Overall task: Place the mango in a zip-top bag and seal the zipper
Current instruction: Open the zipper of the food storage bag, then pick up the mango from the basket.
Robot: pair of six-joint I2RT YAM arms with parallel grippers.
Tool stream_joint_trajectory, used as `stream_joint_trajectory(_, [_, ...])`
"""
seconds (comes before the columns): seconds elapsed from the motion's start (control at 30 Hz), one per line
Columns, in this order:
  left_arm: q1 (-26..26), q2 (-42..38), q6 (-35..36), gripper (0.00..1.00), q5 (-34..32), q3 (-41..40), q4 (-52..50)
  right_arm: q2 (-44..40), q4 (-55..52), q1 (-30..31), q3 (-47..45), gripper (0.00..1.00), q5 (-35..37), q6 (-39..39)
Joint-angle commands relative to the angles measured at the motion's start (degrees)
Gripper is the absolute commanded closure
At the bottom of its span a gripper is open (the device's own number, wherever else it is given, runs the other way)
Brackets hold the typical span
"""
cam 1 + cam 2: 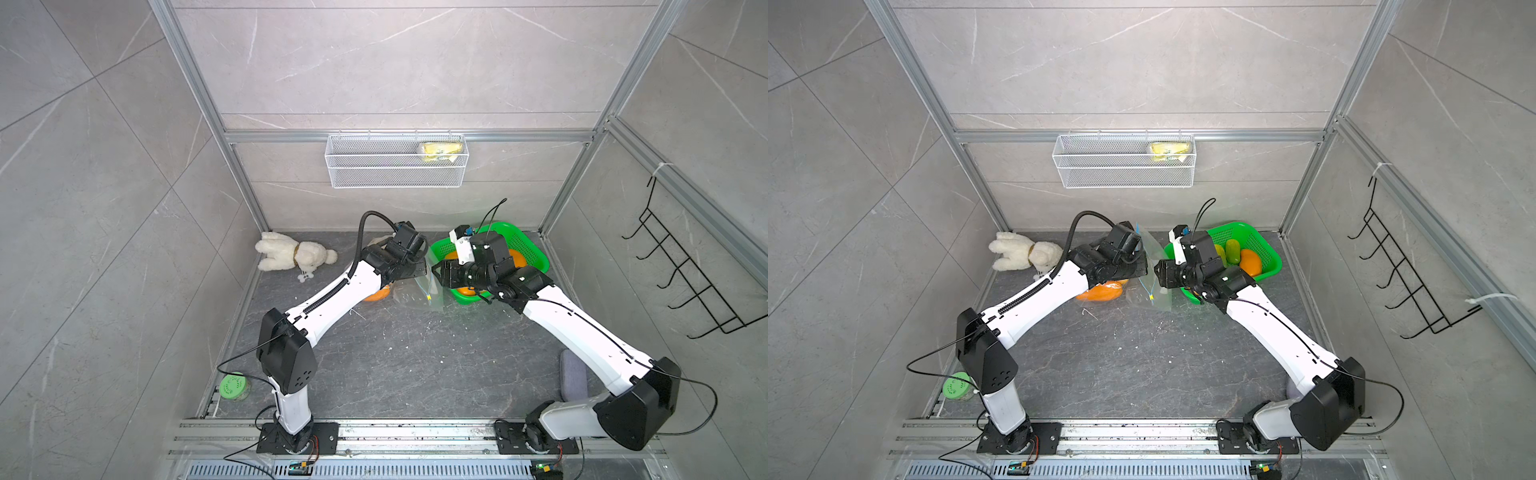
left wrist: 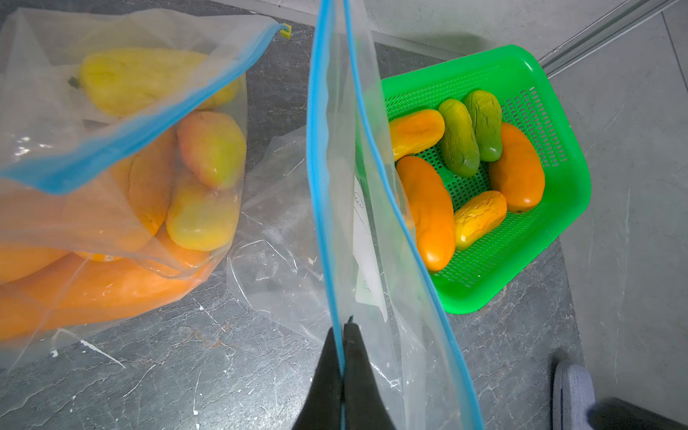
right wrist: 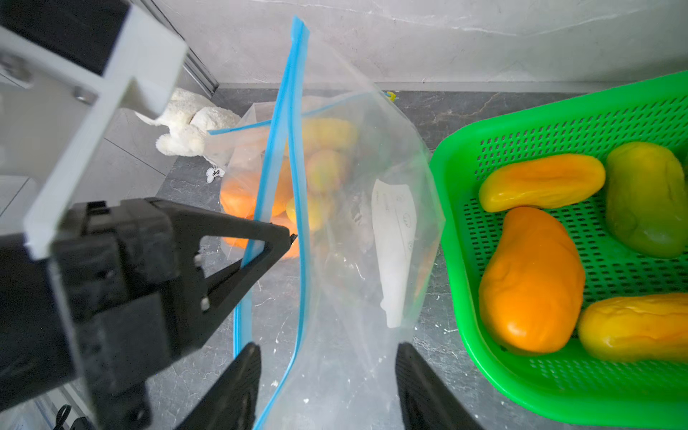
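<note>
Nearest the lens, black right fingers [image 3: 244,376], spread wide and gripping nothing, straddling the free blue lip of the clear zip-top bag [image 3: 353,231]. Just past those fingertips, left fingers [image 2: 352,346], pinched shut on the opposite lip, holding the bag upright above the bench [image 2: 223,372]. Nothing inside the bag but a white paper slip [image 3: 394,253]. No mango bagged yet: closest orange mango [image 3: 532,279] lying in the green basket [image 3: 595,402], just off the outer side of the right fingers, among several others. Beyond the left fingers, a second bag [image 2: 111,223] already stuffed with fruit. Looks risky from here: mouth barely gaping with one lip loose, so easy to snag the film with the mango and drag it out of the left pinch. Smooth, rounded fruit, likely to squirt from a shallow grip. Both wrists close enough to clash.
</note>
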Motion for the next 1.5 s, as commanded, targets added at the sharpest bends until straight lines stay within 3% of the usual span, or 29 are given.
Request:
stream_joint_trajectory(0.0, [0.2,-0.3,0.5,1.00,-1.3,1.9,0.0,-3.1,-2.1,-1.9,0.4,0.38,-0.8,-1.1])
stream_joint_trajectory(0.1, [0.2,-0.4,0.5,1.00,-1.2,2.0,-0.1,-4.1,-1.3,-6.2,-2.6,0.33,-2.4,0.3])
stream_joint_trajectory(0.2, [0.2,-0.4,0.6,1.00,-1.3,2.0,-0.2,-2.5,1.0,-10.9,-5.8,0.20,-2.7,3.4])
stream_joint_trajectory(0.4, [0.4,-0.9,0.7,1.00,-1.2,1.5,0.1,9.1,6.5,-15.3,-6.4,0.17,-4.2,13.2])
stream_joint_trajectory(0.57, [0.7,-1.9,0.6,1.00,-0.8,0.6,0.5,22.5,-6.9,-15.5,5.8,0.16,6.2,5.1])
stream_joint_trajectory(0.8, [0.9,-2.3,0.8,1.00,0.3,0.2,1.4,33.9,-13.4,-15.9,14.1,0.08,9.9,-2.1])
stream_joint_trajectory(0.93, [0.9,-2.4,0.7,1.00,0.4,0.2,1.5,38.7,-14.2,-15.9,17.4,0.05,8.5,-4.8])
stream_joint_trajectory(1.17, [1.2,-2.8,0.6,1.00,0.6,-0.2,1.6,46.2,-19.2,-16.0,23.9,0.18,7.5,-6.0])
stream_joint_trajectory(1.27, [1.3,-3.1,0.5,1.00,0.9,-0.4,1.8,44.3,-17.7,-16.0,22.9,0.38,7.4,-5.9])
stream_joint_trajectory(1.37, [1.5,-3.6,0.5,1.00,1.5,-1.0,2.7,35.5,-10.8,-16.0,16.7,0.54,5.0,-4.9])
stream_joint_trajectory(1.47, [1.8,-4.1,0.1,1.00,2.4,-1.6,3.6,21.0,2.1,-16.0,6.2,0.68,-2.0,-3.2])
